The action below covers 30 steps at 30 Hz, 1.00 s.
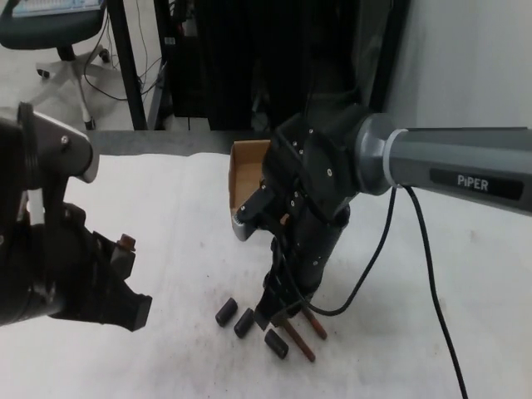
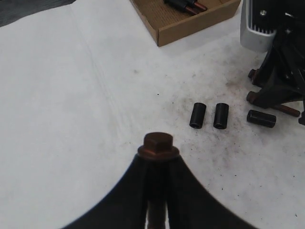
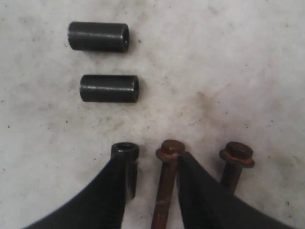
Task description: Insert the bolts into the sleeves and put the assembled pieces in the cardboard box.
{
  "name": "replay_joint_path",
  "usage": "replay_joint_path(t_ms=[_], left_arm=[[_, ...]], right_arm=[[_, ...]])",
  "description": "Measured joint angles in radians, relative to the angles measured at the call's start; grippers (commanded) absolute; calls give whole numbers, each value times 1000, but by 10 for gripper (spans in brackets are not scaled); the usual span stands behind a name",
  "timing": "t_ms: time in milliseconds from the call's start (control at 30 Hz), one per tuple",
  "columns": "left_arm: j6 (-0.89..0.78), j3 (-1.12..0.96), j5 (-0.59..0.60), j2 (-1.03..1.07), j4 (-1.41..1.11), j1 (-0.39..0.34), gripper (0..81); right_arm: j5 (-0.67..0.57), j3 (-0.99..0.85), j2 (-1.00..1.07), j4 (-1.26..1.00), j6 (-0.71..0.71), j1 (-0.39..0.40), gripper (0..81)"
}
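Observation:
My left gripper (image 2: 157,161) is shut on a rusty bolt (image 2: 158,143), held above the white cloth at the left (image 1: 125,252). My right gripper (image 3: 153,161) is down at the parts, open, its fingers on either side of a second bolt (image 3: 166,183) lying on the cloth. A third bolt (image 3: 236,160) lies just outside one finger. One black sleeve (image 3: 126,150) is partly hidden behind the other finger. Two more sleeves (image 3: 97,36) (image 3: 109,88) lie side by side a little farther off. The cardboard box (image 2: 190,21) holds assembled pieces (image 2: 186,5).
The white cloth (image 1: 166,216) covers the bench, with open room between my left gripper and the sleeves (image 2: 198,115). The right arm's cable (image 1: 374,258) loops down over the cloth. An office chair (image 1: 58,33) and dark frames stand behind the bench.

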Motion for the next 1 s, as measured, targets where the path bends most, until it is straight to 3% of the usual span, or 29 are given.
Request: replay_joint_path(t_ms=[533, 1000], left_arm=[[0, 0, 0, 0, -29, 0, 4], [0, 0, 0, 0, -28, 0, 4]], right_arm=[[7, -1, 2, 47, -54, 17, 343], [29, 12, 2, -50, -78, 40, 343]])
